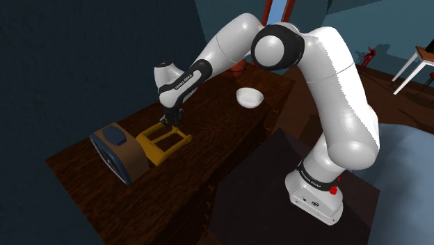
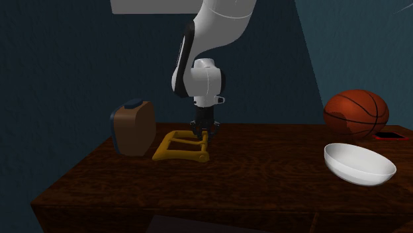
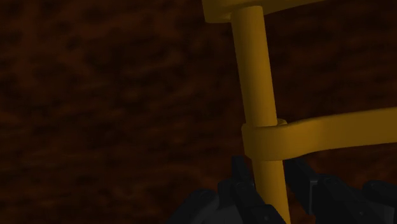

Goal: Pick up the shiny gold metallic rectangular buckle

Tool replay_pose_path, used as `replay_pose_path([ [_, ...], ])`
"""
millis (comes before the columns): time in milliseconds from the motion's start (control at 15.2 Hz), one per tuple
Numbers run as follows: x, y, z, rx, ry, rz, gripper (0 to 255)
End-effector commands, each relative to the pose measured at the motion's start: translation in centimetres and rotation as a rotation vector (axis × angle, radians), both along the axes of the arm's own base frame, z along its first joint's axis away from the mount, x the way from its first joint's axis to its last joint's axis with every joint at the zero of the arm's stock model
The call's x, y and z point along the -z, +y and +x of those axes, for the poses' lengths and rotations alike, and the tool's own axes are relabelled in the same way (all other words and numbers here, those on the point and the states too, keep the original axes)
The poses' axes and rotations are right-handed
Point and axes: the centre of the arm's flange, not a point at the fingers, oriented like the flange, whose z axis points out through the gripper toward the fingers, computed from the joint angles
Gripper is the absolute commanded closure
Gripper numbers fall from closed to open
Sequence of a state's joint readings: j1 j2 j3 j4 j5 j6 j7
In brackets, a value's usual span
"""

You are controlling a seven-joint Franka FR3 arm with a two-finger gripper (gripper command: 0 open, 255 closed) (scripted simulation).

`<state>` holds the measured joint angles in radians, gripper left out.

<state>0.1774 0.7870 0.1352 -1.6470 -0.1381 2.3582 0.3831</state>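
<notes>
In the shoulder view the tool [image 1: 172, 124] is down on the far end of the gold buckle [image 1: 165, 143], which lies on the dark table [image 1: 209, 174] beside a blue and brown case [image 1: 118, 149]. The second exterior view has the tool [image 2: 202, 132] on the buckle [image 2: 182, 149], a white bowl [image 2: 357, 164] well apart. In the wrist view the fingers [image 3: 240, 181] stand narrow, clasping the buckle's [image 3: 254, 95] middle bar.

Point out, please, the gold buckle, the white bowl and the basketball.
gold buckle [image 2: 180, 158], second exterior view, its near bar.
white bowl [image 2: 357, 175], second exterior view, outer wall.
basketball [image 2: 355, 111], second exterior view, its middle.
</notes>
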Motion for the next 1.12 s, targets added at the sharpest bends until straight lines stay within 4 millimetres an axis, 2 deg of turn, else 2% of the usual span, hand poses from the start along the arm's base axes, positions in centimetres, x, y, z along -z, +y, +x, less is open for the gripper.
replay_pose_path([
  [0,-0.4,0.0,0.0,0.000,0.001,0.000,255],
  [924,-7.8,0.0,0.0,0.000,0.001,0.000,255],
  [1056,-7.9,0.0,0.0,0.000,0.001,0.000,255],
])
